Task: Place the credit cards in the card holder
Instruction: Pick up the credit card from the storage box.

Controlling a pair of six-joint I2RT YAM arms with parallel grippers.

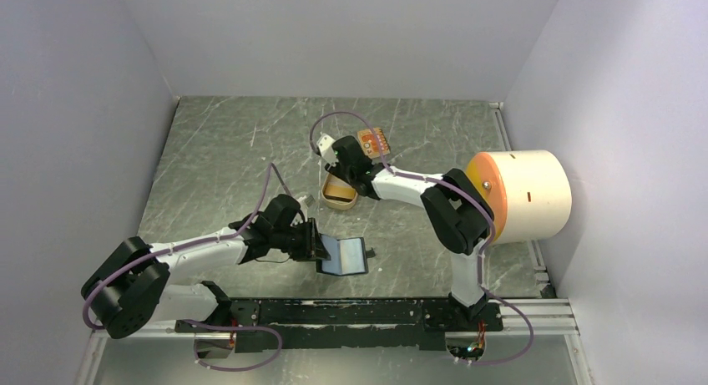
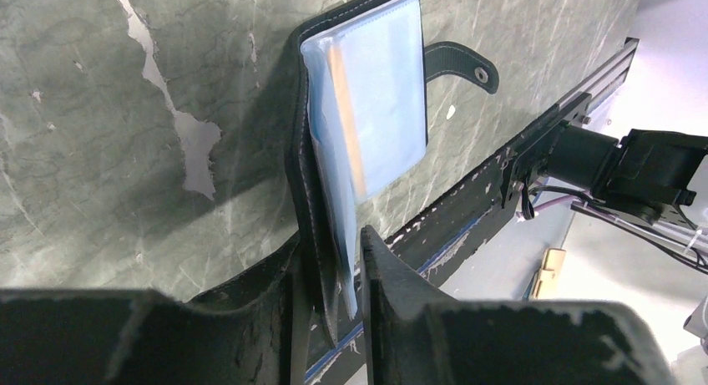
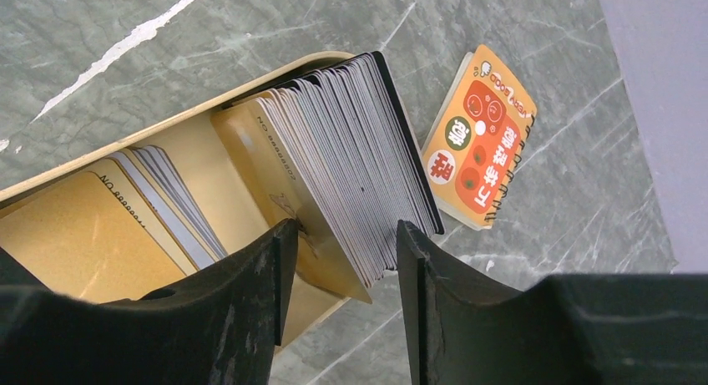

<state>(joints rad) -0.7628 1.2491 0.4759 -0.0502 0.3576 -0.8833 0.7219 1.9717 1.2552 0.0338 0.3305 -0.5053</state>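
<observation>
Black leather folding card holder [image 1: 342, 255] near middle of tabletop, clenched in left jaws. Thin, stiff, slippery grey credit cards [image 3: 342, 159] stacked in far tan tin [image 3: 179, 122], between right jaws; squeezing or not, cannot tell. Pinch one by its edge.

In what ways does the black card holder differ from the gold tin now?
The card holder is black with blue lining; the tin is tan-gold. The card holder is clamped at one edge in the left gripper; the tin rests on the table. The tin holds a thick stack of cards; the card holder shows thin blue sleeves. Both are open.
</observation>
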